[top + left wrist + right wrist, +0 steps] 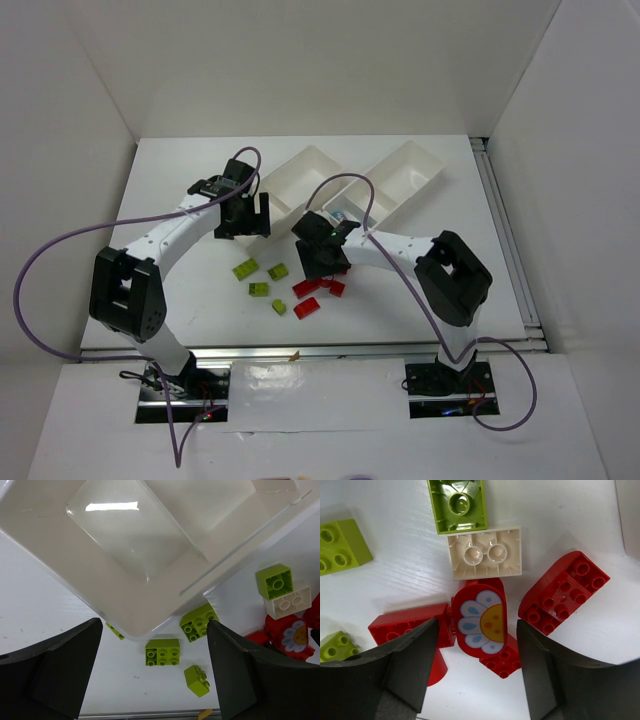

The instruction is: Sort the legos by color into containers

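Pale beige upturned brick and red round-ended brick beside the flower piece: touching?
Apart. The right wrist view shows bare white table between the pale beige upturned plastic brick and the red round-ended studded brick.

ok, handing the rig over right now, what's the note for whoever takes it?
Left gripper: open, empty, above the near corner of the left tray.
Right gripper: open, straddling the red flower brick, not clamped.
Green bricks, red bricks and a beige brick lie loose on the table.
Done: nothing clearly sorted; only a cyan bit shows in the right tray.
Left: nearly all of it.
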